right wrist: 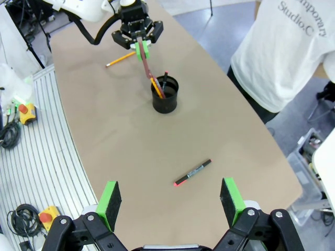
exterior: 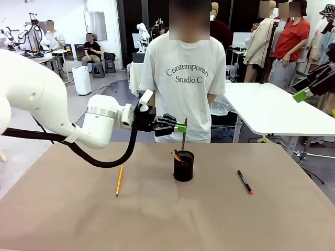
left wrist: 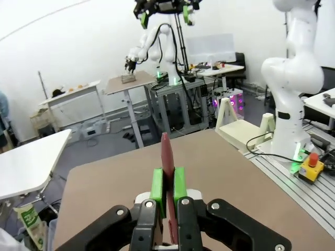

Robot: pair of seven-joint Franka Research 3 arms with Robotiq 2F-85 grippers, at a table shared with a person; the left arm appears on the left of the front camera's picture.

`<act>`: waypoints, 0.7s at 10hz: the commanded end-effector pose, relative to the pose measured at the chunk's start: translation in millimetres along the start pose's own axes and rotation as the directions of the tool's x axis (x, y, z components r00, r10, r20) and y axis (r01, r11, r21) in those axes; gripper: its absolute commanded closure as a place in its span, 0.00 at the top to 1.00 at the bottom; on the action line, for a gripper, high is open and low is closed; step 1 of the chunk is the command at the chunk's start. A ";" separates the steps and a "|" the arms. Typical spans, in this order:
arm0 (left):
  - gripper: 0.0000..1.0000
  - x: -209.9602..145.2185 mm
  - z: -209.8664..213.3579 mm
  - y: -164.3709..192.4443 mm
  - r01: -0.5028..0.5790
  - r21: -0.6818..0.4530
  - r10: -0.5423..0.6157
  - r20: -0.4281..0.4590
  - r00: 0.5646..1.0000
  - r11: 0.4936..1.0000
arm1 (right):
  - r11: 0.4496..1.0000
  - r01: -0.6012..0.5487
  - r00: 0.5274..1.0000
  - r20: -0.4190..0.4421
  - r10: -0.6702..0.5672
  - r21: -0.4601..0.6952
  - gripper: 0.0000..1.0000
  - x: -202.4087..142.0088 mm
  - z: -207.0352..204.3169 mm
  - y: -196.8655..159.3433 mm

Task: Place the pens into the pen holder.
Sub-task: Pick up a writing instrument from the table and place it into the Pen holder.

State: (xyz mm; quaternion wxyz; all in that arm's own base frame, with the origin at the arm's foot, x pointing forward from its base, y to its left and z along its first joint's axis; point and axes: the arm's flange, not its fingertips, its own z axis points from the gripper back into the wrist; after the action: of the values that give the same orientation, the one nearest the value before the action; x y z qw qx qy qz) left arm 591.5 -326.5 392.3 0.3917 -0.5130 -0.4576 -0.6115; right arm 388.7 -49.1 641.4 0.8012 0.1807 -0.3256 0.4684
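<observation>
The reddish pencil (exterior: 184, 137) slants into the holder (exterior: 183, 170); yellow pencil (exterior: 119, 180) and marker (exterior: 244, 181) lie either side.

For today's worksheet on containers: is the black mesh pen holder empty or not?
Not empty: the pen holder has an orange pencil leaning inside, its end above the rim.

One pen holder (exterior: 183, 170), two yellow pencils (exterior: 119, 180), one reddish pencil (exterior: 184, 137) and two red-tipped black markers (exterior: 244, 182)

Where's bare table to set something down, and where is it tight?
Bare: the near strip of the table, and between pen holder and black marker. Tight: over the holder, where the left gripper holds the reddish pencil.
</observation>
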 end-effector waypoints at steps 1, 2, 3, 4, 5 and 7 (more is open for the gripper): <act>0.00 3.9 5.7 -2.2 -0.013 0.014 0.013 -0.012 1.000 1.000 | 1.000 -0.007 1.000 0.017 0.007 0.002 1.00 1.8 1.4 0.4; 0.00 3.9 5.7 -2.2 -0.013 0.014 0.013 -0.012 1.000 1.000 | 1.000 -0.007 1.000 0.017 0.007 0.002 1.00 1.8 1.4 0.4; 0.00 3.9 5.7 -2.2 -0.013 0.014 0.013 -0.012 1.000 1.000 | 1.000 -0.007 1.000 0.017 0.007 0.002 1.00 1.8 1.4 0.4; 0.00 3.9 5.7 -2.2 -0.013 0.014 0.013 -0.012 1.000 1.000 | 1.000 -0.007 1.000 0.017 0.007 0.002 1.00 1.8 1.4 0.4; 0.00 -1.8 1.7 2.0 -0.004 0.008 0.004 -0.004 1.000 1.000 | 1.000 -0.007 1.000 0.017 0.007 0.002 1.00 1.8 1.4 0.4; 0.00 -14.4 -2.9 11.6 -0.011 0.029 0.012 -0.031 0.999 1.000 | 1.000 -0.007 1.000 0.017 0.007 0.002 1.00 1.8 1.4 0.4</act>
State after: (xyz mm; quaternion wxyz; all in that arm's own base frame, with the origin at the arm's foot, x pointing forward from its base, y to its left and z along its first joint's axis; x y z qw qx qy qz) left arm 596.4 -328.5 381.5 0.4056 -0.5056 -0.4558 -0.6100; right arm 388.7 -49.1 641.4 0.8012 0.1807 -0.3256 0.4684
